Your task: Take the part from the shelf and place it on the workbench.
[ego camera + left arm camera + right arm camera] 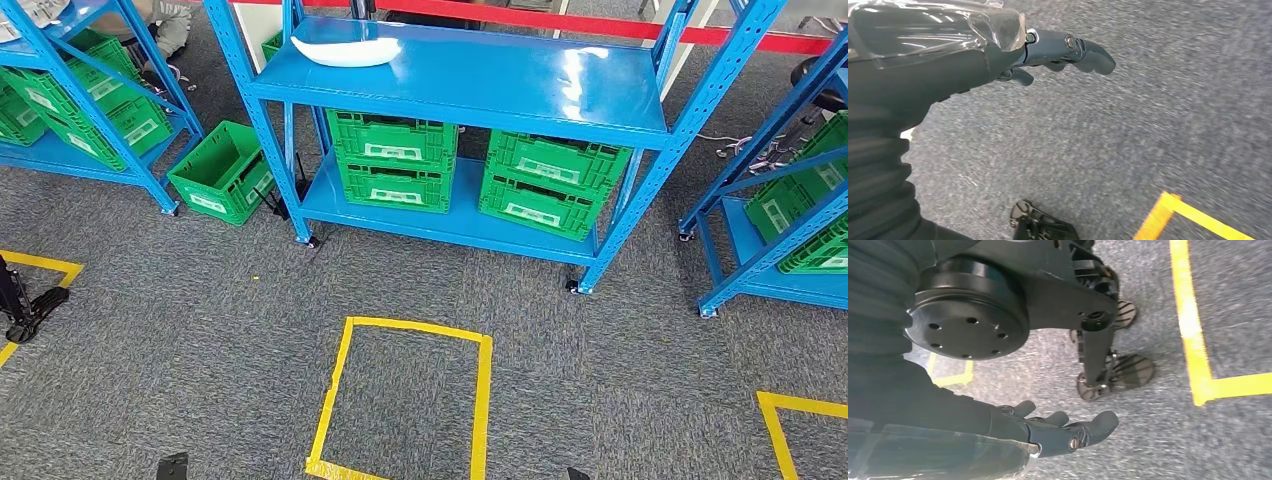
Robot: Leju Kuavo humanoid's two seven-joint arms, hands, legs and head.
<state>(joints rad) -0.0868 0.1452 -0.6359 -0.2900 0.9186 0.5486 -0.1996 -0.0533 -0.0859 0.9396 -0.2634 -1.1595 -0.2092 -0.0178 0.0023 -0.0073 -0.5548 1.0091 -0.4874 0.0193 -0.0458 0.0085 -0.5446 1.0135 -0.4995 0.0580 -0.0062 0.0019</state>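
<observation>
head view: the white part [347,50] lies at the upper left of the frame on the blue shelf [500,85], looking thin, stiff, light and slick, best taken at its near long edge, with green crates [392,160] below and nothing blocking it. left wrist view: the left hand [1058,52] hangs over grey carpet [1148,100], fingers loosely apart, holding nothing. right wrist view: the right hand [1058,427], low in the frame, is likewise spread and empty, near yellow tape [1193,340].

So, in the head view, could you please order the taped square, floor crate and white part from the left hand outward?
1. taped square, on the floor just ahead.
2. floor crate, left of the middle shelf.
3. white part, on that shelf's top, left end.
</observation>
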